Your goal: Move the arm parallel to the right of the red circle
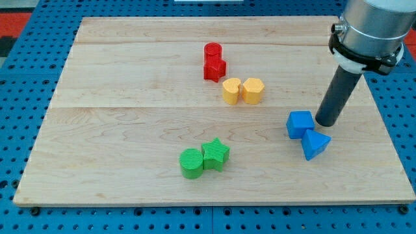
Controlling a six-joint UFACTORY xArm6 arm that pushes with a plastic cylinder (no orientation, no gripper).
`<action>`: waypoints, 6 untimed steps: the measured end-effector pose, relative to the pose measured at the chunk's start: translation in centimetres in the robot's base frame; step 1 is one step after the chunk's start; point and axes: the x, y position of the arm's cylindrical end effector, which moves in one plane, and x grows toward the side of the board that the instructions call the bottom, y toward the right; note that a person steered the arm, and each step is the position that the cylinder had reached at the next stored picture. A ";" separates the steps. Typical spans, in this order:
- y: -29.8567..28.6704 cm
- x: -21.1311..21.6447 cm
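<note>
The red circle (212,51) stands near the view's top centre, touching a red star-shaped block (214,67) just below it. My tip (324,122) is at the view's right, far to the right of and below the red circle. It sits right beside the blue cube (299,124), at its right edge, and just above the blue triangle (315,143).
Two yellow blocks (231,91) (253,90) sit side by side below and right of the red ones. A green circle (192,162) and a green star (215,155) touch near the view's bottom centre. The wooden board (97,130) lies on a blue pegboard.
</note>
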 end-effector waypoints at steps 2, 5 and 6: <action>-1.4 -2.5; -8.2 -18.1; -8.0 -18.1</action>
